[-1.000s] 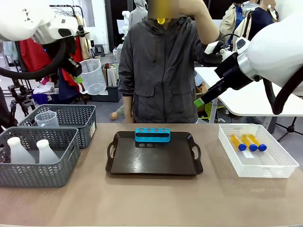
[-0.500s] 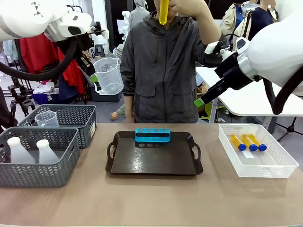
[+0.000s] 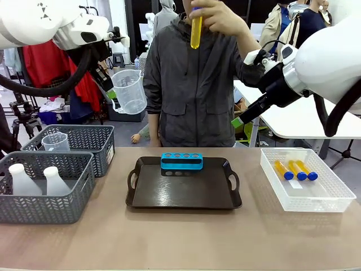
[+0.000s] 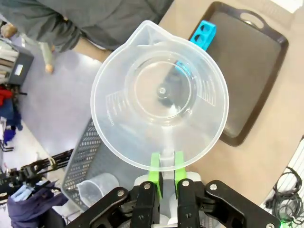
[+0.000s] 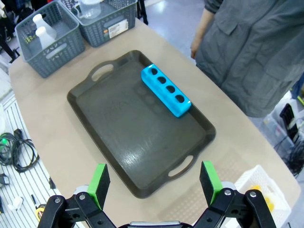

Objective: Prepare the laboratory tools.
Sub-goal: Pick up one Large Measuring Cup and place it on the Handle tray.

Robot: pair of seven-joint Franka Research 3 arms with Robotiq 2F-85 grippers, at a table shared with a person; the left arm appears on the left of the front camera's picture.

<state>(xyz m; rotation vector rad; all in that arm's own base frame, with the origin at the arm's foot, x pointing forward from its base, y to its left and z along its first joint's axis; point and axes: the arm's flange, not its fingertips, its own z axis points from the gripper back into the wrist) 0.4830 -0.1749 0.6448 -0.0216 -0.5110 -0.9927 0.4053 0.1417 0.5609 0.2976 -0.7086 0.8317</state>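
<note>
High over the table's left side hangs a clear graduated beaker, held by its handle in my shut left gripper. From the left wrist camera I look down into the beaker, my left gripper pinched on its handle. My right gripper hangs open above the right side; its green pads stand wide apart over the tray. The blue tube rack sits at the back of the dark tray. A person holds one yellow tube up high. Three blue-capped tubes lie in a clear bin.
Two grey mesh baskets stand at the left: the near one holds two white flasks, the far one holds another clear beaker. The clear bin sits at the right. The person stands close behind the tray.
My left arm swung the beaker to the right toward the tray, then held still. The person's hand brought the yellow tube down a little into plain view. My right arm has not moved.
</note>
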